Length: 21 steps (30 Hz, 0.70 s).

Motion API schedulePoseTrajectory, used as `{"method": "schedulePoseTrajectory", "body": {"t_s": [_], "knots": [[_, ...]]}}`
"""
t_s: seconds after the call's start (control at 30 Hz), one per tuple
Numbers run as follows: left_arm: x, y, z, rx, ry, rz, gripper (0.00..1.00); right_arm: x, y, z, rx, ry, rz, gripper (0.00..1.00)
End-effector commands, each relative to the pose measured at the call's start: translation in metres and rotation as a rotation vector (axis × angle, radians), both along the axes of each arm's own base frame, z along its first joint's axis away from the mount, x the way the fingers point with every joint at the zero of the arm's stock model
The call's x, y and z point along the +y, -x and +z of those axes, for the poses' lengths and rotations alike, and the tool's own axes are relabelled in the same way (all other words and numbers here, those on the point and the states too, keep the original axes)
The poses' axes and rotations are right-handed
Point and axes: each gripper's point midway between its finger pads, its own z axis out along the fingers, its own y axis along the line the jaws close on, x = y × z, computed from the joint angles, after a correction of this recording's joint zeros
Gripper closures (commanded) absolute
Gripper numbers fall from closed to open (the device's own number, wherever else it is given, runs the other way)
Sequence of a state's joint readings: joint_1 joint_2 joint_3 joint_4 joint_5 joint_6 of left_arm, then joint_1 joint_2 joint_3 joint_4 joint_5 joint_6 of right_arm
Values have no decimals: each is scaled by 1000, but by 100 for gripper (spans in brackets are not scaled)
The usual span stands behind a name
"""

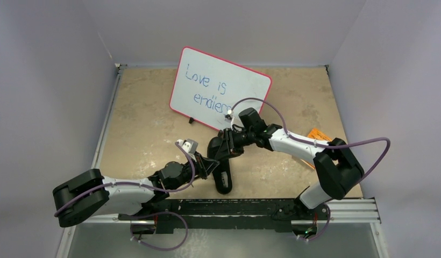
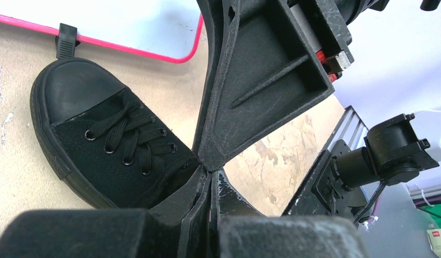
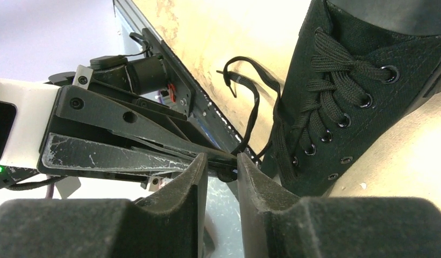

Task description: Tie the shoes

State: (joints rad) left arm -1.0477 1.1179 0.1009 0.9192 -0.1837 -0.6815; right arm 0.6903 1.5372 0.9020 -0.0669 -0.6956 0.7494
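The left claw (image 2: 210, 174) is clenching shut, and the right claw (image 3: 222, 164) is hanging narrowly parted by a loose lace (image 3: 254, 107) beside the sneaker (image 2: 100, 145), sitting on the desk (image 1: 148, 129) at six o'clock from the whiteboard (image 1: 218, 88). Pinching should be waiting until the lace is lying between the fingers (image 3: 250, 183), which only the right wrist view is showing.

A whiteboard (image 1: 207, 86) toward the far edge of the worktop (image 1: 148, 123) carries blue handwriting. It reads "Love is" on the upper line and "endles" below, with the end of that word hidden behind the right arm (image 1: 285, 141). An orange tag (image 1: 318, 134) near the right edge shows print too small to read.
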Motion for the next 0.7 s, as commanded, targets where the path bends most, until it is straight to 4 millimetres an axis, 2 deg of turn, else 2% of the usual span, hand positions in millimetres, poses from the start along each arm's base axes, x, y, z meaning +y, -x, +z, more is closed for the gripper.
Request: {"method": "schedulePoseTrajectory", "body": {"t_s": [0.0,0.13,0.4,0.57,0.67], "knots": [[-7,-5,30,-40,105,10,100,5,7,3,6,-30,30,77],[-7,-6,31,-39,108,13,100,5,8,3,8,-31,32,100],[-4,-7,29,-16,109,28,100,-2,10,7,-10,-13,20,100],[0,-3,30,2,107,26,96,-4,3,10,-39,-9,-2,100],[2,-2,30,15,99,28,80,-2,-1,14,-53,-17,-6,100]]}}
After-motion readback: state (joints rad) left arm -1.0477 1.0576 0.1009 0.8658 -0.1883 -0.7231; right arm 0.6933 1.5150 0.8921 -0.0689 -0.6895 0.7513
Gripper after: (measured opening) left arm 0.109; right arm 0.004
